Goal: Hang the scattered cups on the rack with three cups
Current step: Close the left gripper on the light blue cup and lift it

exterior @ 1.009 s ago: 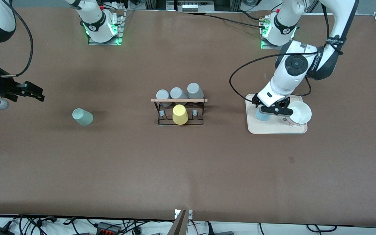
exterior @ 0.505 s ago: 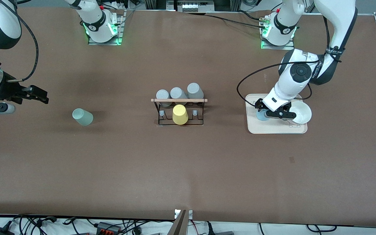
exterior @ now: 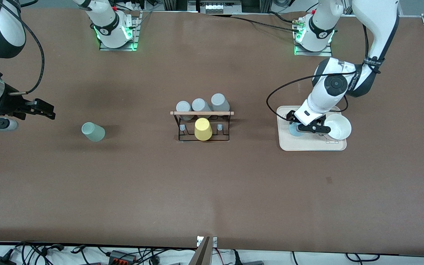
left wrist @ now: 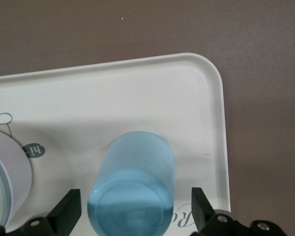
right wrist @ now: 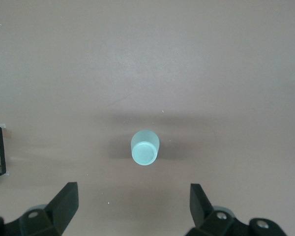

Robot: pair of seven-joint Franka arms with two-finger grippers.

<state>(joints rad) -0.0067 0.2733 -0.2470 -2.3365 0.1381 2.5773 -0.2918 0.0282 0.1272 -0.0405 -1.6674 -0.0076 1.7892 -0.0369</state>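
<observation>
The left gripper (left wrist: 132,216) straddles the light blue tapered plastic cup (left wrist: 132,194) on the cream tray (exterior: 289,143), jaws wide, at three o'clock from the black wire rack (exterior: 202,125). The right gripper (right wrist: 132,211), wide open and empty, hovers above the table near the pale mint-green plastic cup (exterior: 93,132) at nine o'clock.

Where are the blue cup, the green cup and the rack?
blue cup (left wrist: 132,196), left wrist view, its side wall.
green cup (exterior: 93,132), front view, its side.
rack (exterior: 202,113), front view, its wooden rod.
</observation>
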